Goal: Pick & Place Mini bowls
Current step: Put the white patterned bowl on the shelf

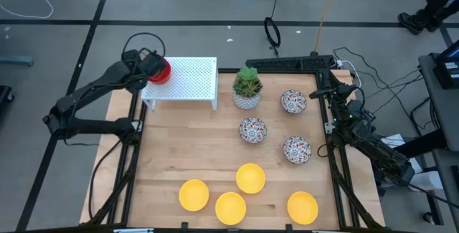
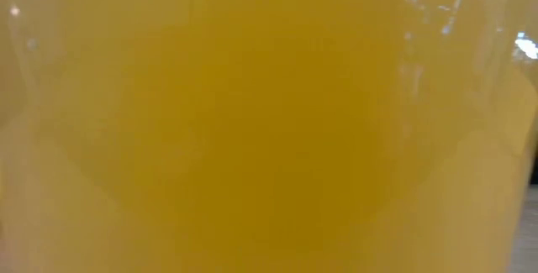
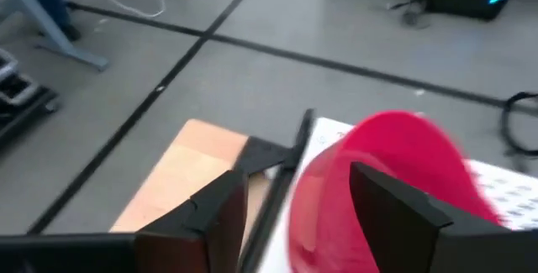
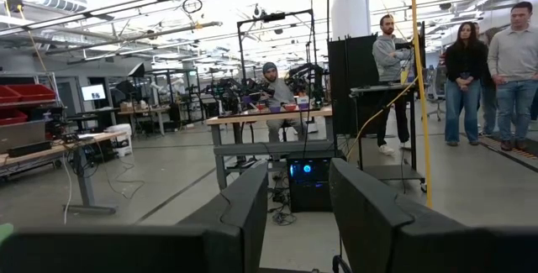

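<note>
Along the bottom of the overhead frame, four glossy yellow round mini bowls (image 1: 193, 194) (image 1: 230, 207) (image 1: 250, 178) (image 1: 303, 206) are sitting on the pale wooden counter (image 1: 179, 147). Mid-right, three white floral-patterned mini bowls (image 1: 252, 130) (image 1: 296, 149) (image 1: 292, 102) are lying apart. At upper left, the left hand (image 1: 149, 68) is spreading wide around a glossy red mini bowl (image 3: 370, 189) on the white perforated shelf (image 1: 190, 75). The right hand (image 4: 294, 214) is hanging part-open and empty at the right edge.
</note>
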